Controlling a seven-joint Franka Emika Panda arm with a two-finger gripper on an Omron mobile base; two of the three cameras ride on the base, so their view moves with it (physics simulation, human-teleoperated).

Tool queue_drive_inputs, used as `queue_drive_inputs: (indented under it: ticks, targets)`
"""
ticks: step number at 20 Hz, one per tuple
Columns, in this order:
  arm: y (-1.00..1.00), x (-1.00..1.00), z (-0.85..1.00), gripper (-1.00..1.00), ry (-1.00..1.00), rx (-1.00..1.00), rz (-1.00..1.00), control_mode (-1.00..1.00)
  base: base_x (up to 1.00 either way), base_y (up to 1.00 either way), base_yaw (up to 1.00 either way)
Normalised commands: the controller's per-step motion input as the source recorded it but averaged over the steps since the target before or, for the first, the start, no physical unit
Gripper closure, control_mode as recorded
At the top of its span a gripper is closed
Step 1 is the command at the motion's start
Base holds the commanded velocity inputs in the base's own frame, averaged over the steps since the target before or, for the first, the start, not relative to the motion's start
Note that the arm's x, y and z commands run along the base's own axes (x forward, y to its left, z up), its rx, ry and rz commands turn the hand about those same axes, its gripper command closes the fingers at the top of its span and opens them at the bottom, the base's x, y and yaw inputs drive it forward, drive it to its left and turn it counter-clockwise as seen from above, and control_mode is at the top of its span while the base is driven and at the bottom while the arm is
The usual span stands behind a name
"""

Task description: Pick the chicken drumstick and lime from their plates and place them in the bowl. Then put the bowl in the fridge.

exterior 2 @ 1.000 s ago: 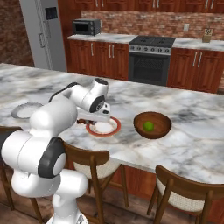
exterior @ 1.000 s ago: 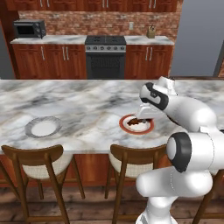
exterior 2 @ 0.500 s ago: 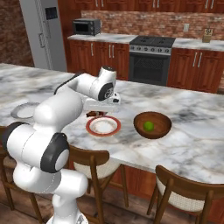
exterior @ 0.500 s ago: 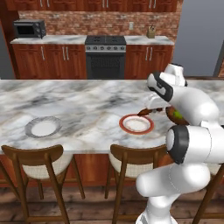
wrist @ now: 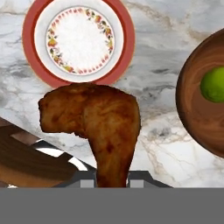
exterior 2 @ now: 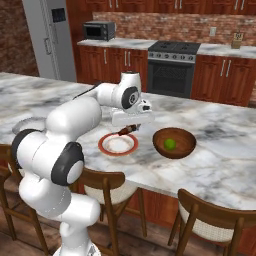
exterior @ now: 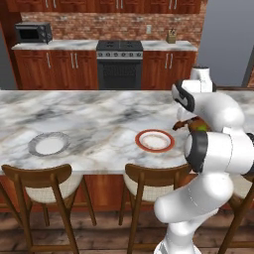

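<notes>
My gripper (exterior 2: 128, 129) is shut on the thin bone end of the golden-brown chicken drumstick (exterior 2: 126, 131) and holds it above the marble counter, between the orange-red-rimmed plate (exterior 2: 118, 144) and the dark wooden bowl (exterior 2: 175, 149). The hand view has the drumstick (wrist: 96, 120) hanging plump end forward from the gripper (wrist: 112, 181), the bare red plate (wrist: 33, 65) behind it and the bowl (wrist: 197, 118) to the right with the lime (wrist: 214, 85) inside. The lime (exterior 2: 170, 144) lies in the bowl. The grey-rimmed plate (exterior: 48, 144) is bare at the left. The fridge (exterior 2: 47, 40) stands far back left.
Wooden chairs (exterior: 47, 181) (exterior 2: 107, 187) line the counter's near edge. A black oven (exterior: 119, 67) and a microwave (exterior: 33, 32) stand at the back wall. The arm's elbow (exterior: 211, 149) hides most of the bowl in the left base view.
The gripper lifted the drumstick off the orange-red plate and carried it right, toward the bowl. The plate is now bare.
</notes>
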Motion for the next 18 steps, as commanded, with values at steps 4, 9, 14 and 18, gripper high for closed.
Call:
queue_drive_inputs:
  ticks: [4,9,14,18]
  targets:
    - [-0.74,0.03,0.06,1.00,0.00,-0.02,0.00,-1.00,0.00,0.00,0.00]
    - [-0.80,0.01,0.00,1.00,0.00,0.01,-0.03,-1.00,0.00,0.00,0.00]
    - [-0.71,0.08,0.00,1.00,0.00,0.09,-0.09,-1.00,0.00,0.00,0.00]
    - [-0.50,0.07,-0.04,1.00,0.00,0.06,-0.07,-1.00,0.00,0.00,0.00]
